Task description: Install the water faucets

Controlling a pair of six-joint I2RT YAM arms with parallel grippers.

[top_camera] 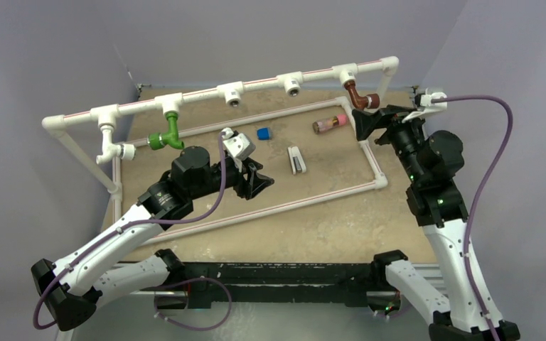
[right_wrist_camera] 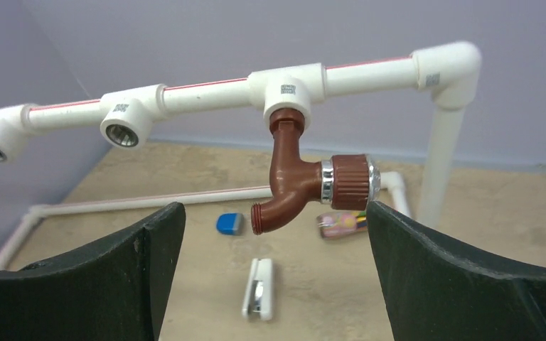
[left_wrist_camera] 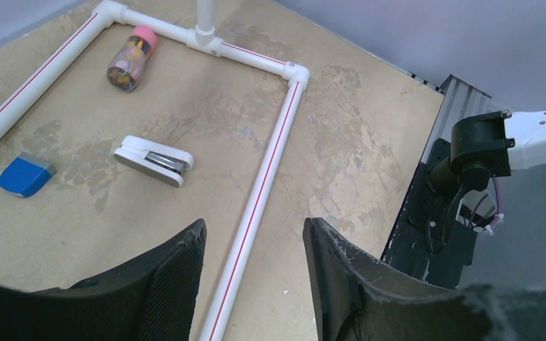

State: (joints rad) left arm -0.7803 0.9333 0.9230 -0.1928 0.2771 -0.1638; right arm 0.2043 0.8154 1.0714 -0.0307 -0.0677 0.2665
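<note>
From above, my right gripper (top_camera: 367, 125) sits just behind the reddish-brown faucet (top_camera: 359, 96). The green faucet (top_camera: 166, 136) and white faucet (top_camera: 109, 150) hang on the pipe frame (top_camera: 263, 82) beyond my left gripper (top_camera: 259, 182). Left wrist: fingers apart, empty. Right wrist: jaws wide apart, that faucet just ahead between them, untouched. I judge it needs snugging: close squarely on its body and twist about the thread.

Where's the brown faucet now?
Top view, right side: the brown faucet hangs from the rightmost tee of the upper pipe, just in front of the open right gripper.
</note>
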